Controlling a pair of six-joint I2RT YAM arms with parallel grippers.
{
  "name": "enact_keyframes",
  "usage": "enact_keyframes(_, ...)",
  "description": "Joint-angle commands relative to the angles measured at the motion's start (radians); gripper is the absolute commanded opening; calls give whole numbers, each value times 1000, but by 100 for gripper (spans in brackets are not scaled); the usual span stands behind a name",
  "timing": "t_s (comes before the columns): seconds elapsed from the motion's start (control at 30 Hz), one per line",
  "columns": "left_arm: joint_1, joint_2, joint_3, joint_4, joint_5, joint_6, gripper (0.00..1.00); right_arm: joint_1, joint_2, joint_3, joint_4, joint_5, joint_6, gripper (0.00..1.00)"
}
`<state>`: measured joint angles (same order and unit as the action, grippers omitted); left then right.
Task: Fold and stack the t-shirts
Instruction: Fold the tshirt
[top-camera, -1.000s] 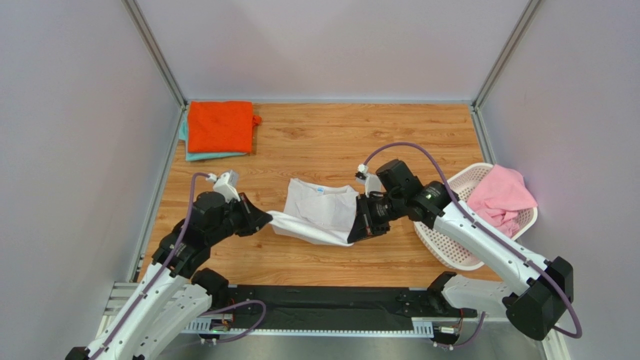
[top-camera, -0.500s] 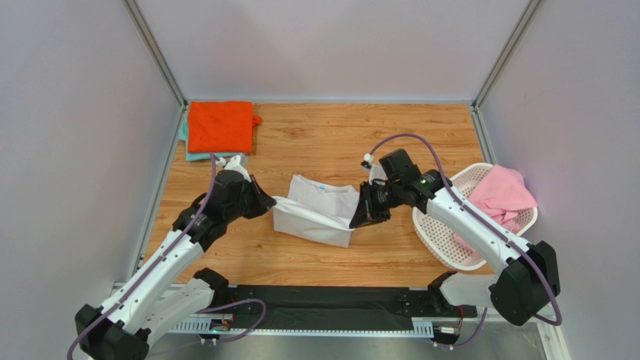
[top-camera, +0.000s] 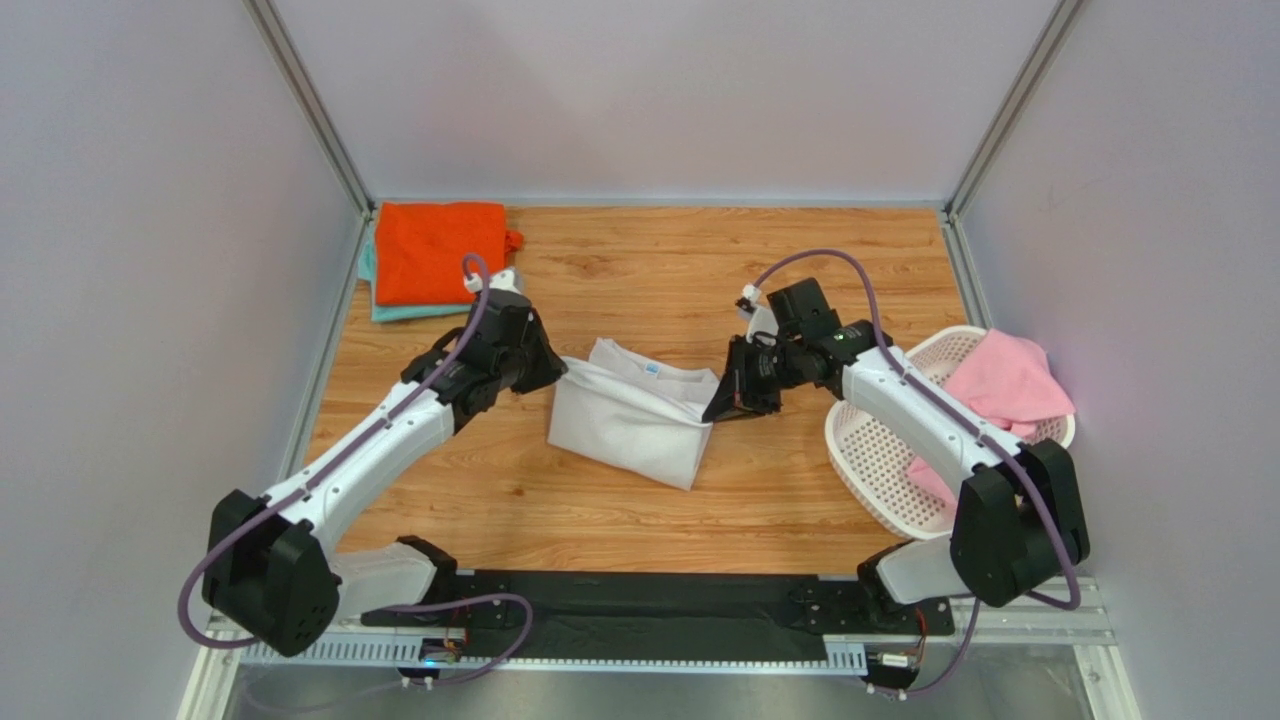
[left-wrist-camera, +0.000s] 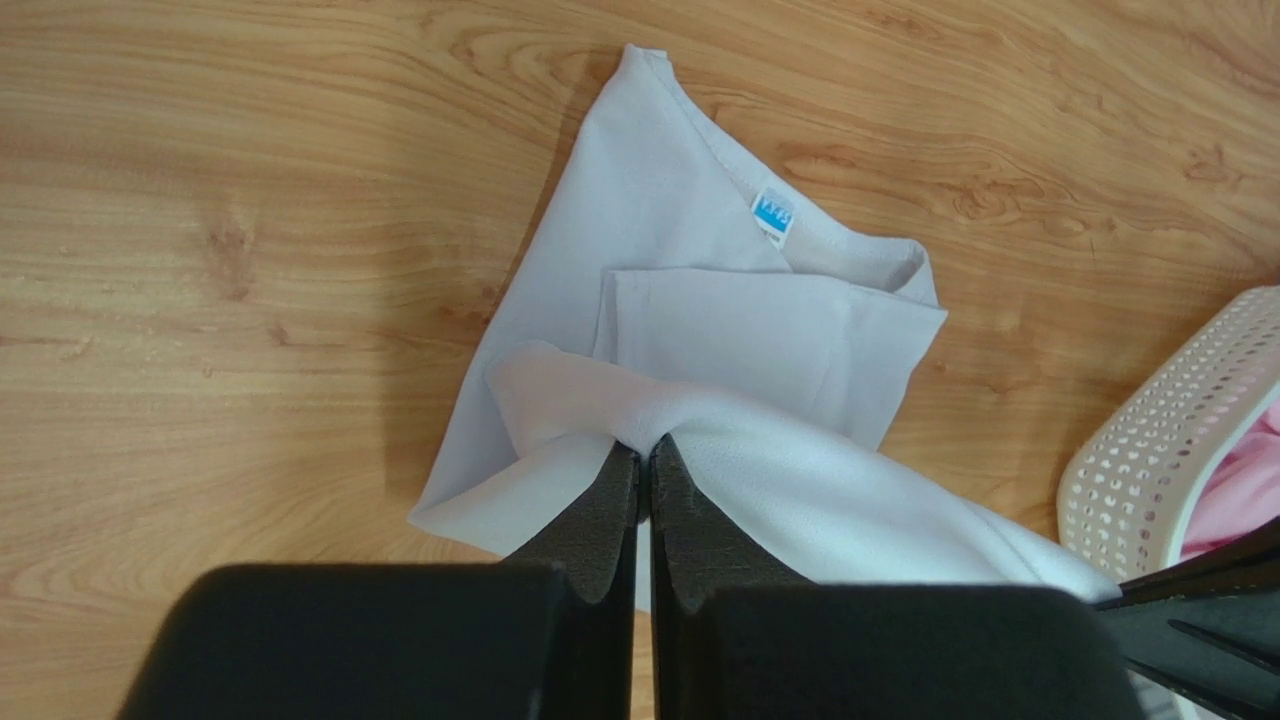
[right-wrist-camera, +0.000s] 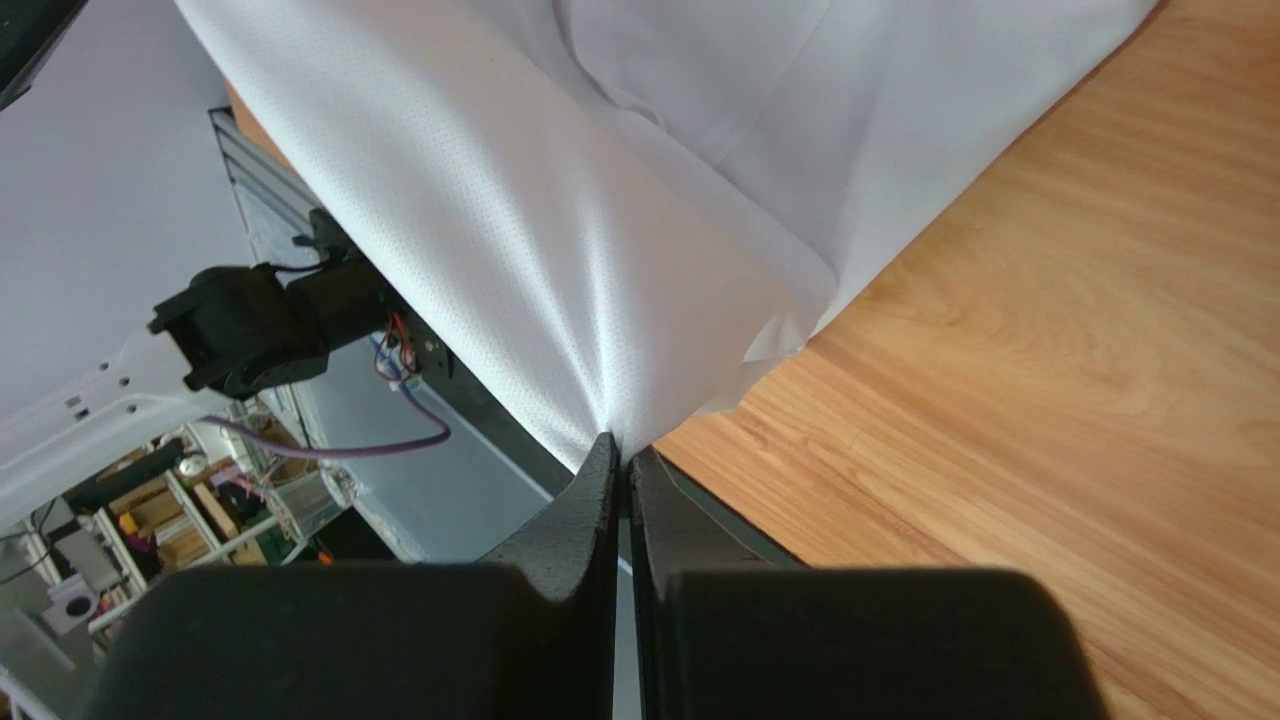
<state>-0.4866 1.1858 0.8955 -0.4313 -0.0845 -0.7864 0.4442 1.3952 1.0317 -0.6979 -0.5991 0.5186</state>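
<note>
A white t-shirt (top-camera: 631, 420) with a small blue neck label (left-wrist-camera: 771, 213) lies partly folded in the middle of the table. My left gripper (top-camera: 550, 378) is shut on its lifted left edge, seen pinched in the left wrist view (left-wrist-camera: 646, 444). My right gripper (top-camera: 718, 408) is shut on the lifted right edge (right-wrist-camera: 622, 441). The held hem stretches between both grippers over the lower layers. An orange t-shirt (top-camera: 439, 251) lies folded on a teal t-shirt (top-camera: 394, 311) at the back left. A pink t-shirt (top-camera: 999, 390) sits in the basket.
A white perforated laundry basket (top-camera: 879, 465) stands at the right edge, close to my right arm. Grey walls with metal rails (top-camera: 308, 105) enclose the table on three sides. A black rail (top-camera: 646, 608) runs along the near edge.
Both grippers have carried the white t-shirt's near hem away from the bases toward the neck, folding it over. The arms have stretched farther out.
</note>
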Motion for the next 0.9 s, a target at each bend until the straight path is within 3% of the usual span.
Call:
enact_keyframes(0.0,20,59,59,51,-41,18,0,-22,19,45,60,80,1,0)
enact_keyframes(0.4,49,311,181,120,6,61,0,-93,163,83,121,177,23,0)
enact_keyframes(0.77,82,590,373,164,100,110,4,-137,396,237,159,286,41,1)
enact_keyframes(0.8,83,607,402,170,114,116,5,-140,406,258,161,303,43,4)
enact_keyframes(0.83,83,624,417,180,126,128,7,-148,433,272,166,324,40,13)
enact_keyframes(0.87,85,658,434,183,129,131,14,-151,447,287,167,329,35,18)
